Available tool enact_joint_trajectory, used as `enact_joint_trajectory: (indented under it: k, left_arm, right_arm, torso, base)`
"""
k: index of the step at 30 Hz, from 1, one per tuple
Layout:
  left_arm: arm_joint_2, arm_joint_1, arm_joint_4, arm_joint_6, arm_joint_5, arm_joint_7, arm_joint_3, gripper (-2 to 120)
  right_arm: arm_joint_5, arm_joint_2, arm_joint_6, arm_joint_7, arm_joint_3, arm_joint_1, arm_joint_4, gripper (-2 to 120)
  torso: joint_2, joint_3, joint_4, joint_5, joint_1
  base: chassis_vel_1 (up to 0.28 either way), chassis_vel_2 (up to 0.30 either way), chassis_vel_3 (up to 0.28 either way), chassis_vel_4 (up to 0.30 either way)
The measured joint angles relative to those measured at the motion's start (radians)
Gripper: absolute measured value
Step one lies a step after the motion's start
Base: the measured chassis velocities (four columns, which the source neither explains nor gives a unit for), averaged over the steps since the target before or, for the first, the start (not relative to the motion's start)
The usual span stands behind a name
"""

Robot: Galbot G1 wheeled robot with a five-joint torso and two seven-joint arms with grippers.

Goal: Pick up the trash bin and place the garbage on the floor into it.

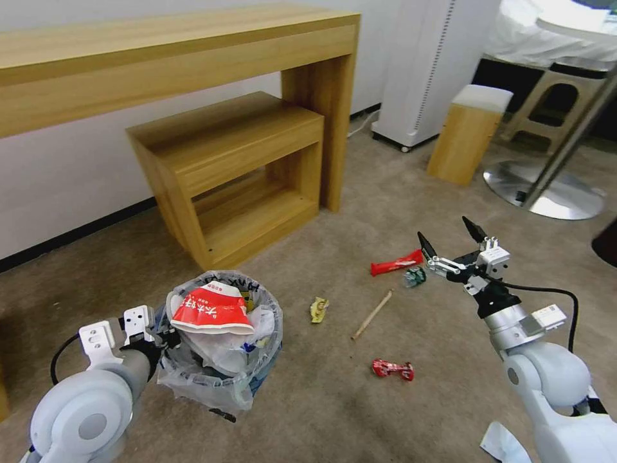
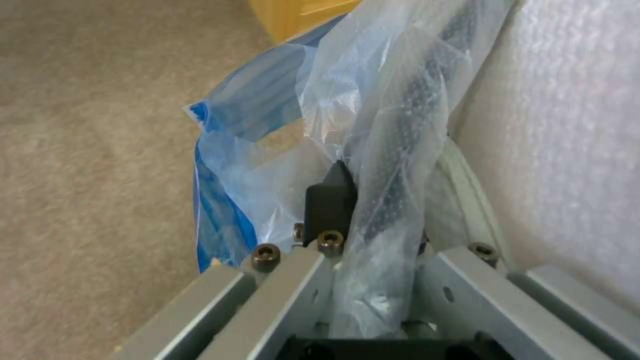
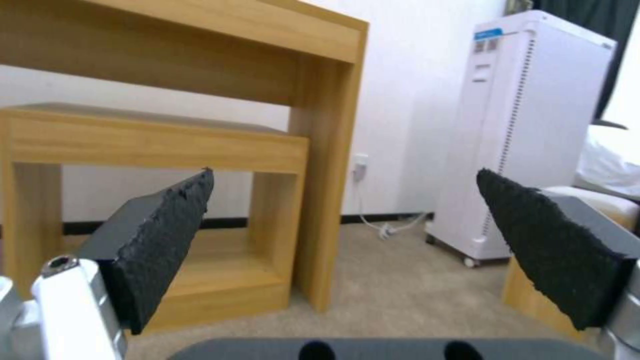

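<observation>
The left gripper is clamped on the rim of the trash bin, one dark finger pinching the clear liner and blue wall so the bin can be carried along the floor. The bin, at seven o'clock in the head view, is already heaped with a red-and-white packet and crumpled plastic. The right gripper hovers at three o'clock with its jaws spread wide and empty, poised above the litter, apparently ready for the next pick. Below and around it lie a red wrapper, a small green crumple, a wooden stick, a yellow scrap and another red wrapper. A wooden desk stands at eleven o'clock.
</observation>
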Motion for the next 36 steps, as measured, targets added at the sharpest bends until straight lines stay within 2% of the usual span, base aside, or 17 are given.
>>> enact_joint_trajectory:
  k: [19,26,36]
  left_arm:
    - [-0.001,0.004,-0.002,-0.015,0.013,0.006,-0.004,0]
    - [-0.005,0.003,-0.002,-0.017,0.015,0.006,-0.002,0]
    - [-0.007,0.005,0.002,-0.023,0.027,0.014,-0.001,0]
  right_arm:
    - [-0.057,-0.008,0.002,0.028,-0.017,-0.037,-0.017,100]
    - [-0.064,-0.003,0.050,0.032,-0.023,-0.040,-0.034,100]
    - [-0.056,0.006,0.065,0.034,-0.028,-0.037,-0.038,100]
  torso:
    - [0.000,0.000,0.0003,0.0000,0.000]
    - [0.000,0.000,0.0003,0.0001,0.000]
    - [0.000,0.000,0.0003,0.0000,0.000]
  base:
    - [-0.009,-0.007,-0.005,-0.008]
    - [0.000,0.000,0.000,0.000]
    - [0.000,0.000,0.000,0.000]
